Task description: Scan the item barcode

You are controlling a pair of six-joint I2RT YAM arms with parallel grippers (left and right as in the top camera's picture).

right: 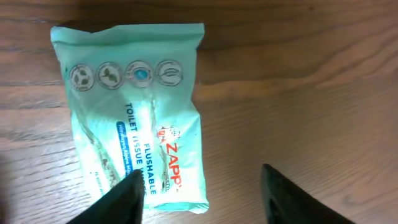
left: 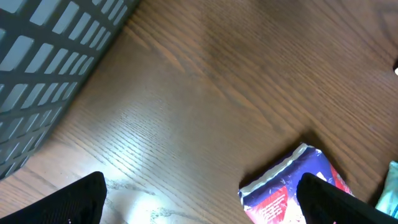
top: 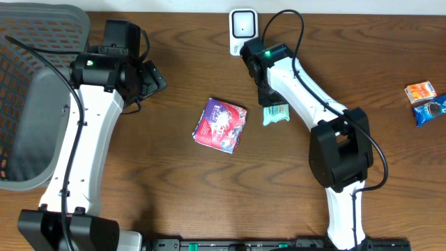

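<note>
Currently the right gripper (right: pixel 199 190) is hanging low over a mint-green plastic pack of flushable toilet wipes (right: pixel 134 112). Its two dark fingers are standing apart and are gripping nothing. In the right wrist view one fingertip (right: pixel 121 196) is overlapping the pack's lower edge, while the other is sitting out over bare wood beside it. The pack is lying flat on the brown wooden table (top: pixel 174 188) with its printed face up, near the middle of the table and just below the right arm's wrist in the overhead view. A white rectangular barcode scanner (top: pixel 242 28) is standing at the far edge of the table, close to the right arm and apart from the pack.

The left gripper (left: pixel 202 193) is hovering above the table with its fingers spread wide and nothing between them. A purple and red foil snack pouch (top: pixel 221 125) is lying to the left of the mint-green pack, near it but not touching, and its crimped end is showing in the left wrist view. A grey mesh basket (top: pixel 35 84) is filling the table's left edge. An orange snack packet (top: pixel 421 91) and a blue biscuit packet (top: pixel 431 110) are lying side by side at the far right.
</note>
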